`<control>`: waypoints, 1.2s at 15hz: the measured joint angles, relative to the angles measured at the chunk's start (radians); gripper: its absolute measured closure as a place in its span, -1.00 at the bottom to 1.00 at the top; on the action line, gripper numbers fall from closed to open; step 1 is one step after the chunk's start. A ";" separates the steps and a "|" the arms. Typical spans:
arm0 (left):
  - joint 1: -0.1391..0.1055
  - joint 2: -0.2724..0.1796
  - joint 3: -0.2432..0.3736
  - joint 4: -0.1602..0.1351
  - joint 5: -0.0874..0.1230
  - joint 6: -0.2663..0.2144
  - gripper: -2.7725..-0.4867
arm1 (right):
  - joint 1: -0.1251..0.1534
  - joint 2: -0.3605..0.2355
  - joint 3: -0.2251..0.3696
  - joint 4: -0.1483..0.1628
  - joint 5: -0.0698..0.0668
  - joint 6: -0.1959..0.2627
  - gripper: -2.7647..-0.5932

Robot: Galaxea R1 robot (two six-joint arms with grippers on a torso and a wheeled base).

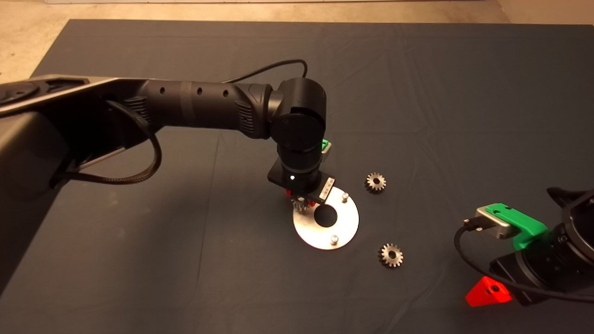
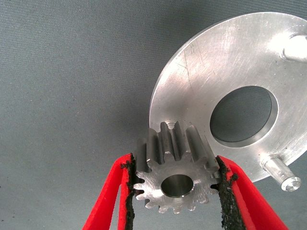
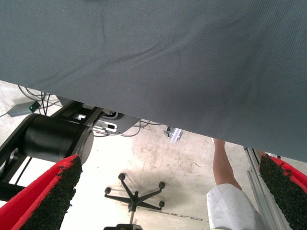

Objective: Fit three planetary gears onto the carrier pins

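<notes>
My left gripper [image 2: 175, 184] is shut on a small silvery planetary gear [image 2: 175, 172], its bore facing the wrist camera. It hovers at the left rim of the round silver carrier disc [image 1: 345, 222], which lies mid-mat with a large central hole. In the head view the left gripper [image 1: 299, 197] covers that edge of the disc, and only the gear's teeth [image 1: 298, 205] peek out. Two carrier pins [image 1: 345, 196] [image 1: 333, 239] stand bare; one pin [image 2: 283, 175] shows beside the held gear. Two more planetary gears [image 1: 375, 182] [image 1: 390, 254] lie flat on the mat right of the disc. My right gripper [image 3: 168, 191] waits open at the lower right.
The dark mat [image 1: 139, 260] is wrinkled and ends at a pale floor along the far edge. The right wrist view looks past the mat edge to an office chair base [image 3: 134, 194] and a person's leg [image 3: 225, 167].
</notes>
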 joint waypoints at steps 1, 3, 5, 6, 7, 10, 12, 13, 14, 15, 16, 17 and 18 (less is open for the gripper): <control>0.000 0.000 0.000 0.000 0.000 0.000 0.63 | 0.000 0.000 0.000 0.000 0.000 0.000 -0.99; 0.000 0.000 0.000 0.000 0.000 0.000 0.63 | 0.000 0.000 0.000 0.000 0.000 0.000 -0.99; 0.000 0.000 0.000 0.000 0.000 0.000 0.63 | 0.000 0.000 0.000 0.000 0.000 0.000 -0.99; 0.000 0.000 0.000 0.000 0.000 0.000 0.63 | 0.000 0.000 0.000 0.000 0.000 0.000 -0.99; 0.000 0.000 0.000 0.000 0.000 0.000 0.63 | 0.000 0.000 0.000 0.000 0.000 0.000 -0.99; 0.009 0.000 0.001 0.000 0.000 0.000 0.63 | 0.000 0.000 0.000 0.000 0.000 0.000 -0.99; 0.015 0.000 0.003 0.001 -0.001 0.000 0.63 | 0.000 0.000 0.000 0.000 0.000 0.000 -0.99; 0.017 0.000 0.004 0.004 -0.002 0.000 0.63 | 0.000 0.000 0.000 0.000 0.000 0.000 -0.99; 0.017 0.000 0.004 0.004 -0.002 0.000 0.63 | 0.000 0.000 0.000 0.000 0.000 0.000 -0.99; 0.017 0.000 0.004 0.004 -0.002 0.000 0.63 | 0.000 0.000 0.000 0.000 0.000 0.000 -0.99; 0.017 0.000 0.004 0.004 -0.002 0.000 0.63 | 0.000 0.000 0.000 0.000 0.000 0.000 -0.99; 0.017 0.000 0.004 0.005 -0.002 0.001 0.63 | 0.000 0.000 0.000 0.000 0.000 0.000 -0.99; 0.017 0.000 0.004 0.005 -0.002 0.001 0.63 | 0.000 0.000 0.000 0.000 0.000 0.000 -0.99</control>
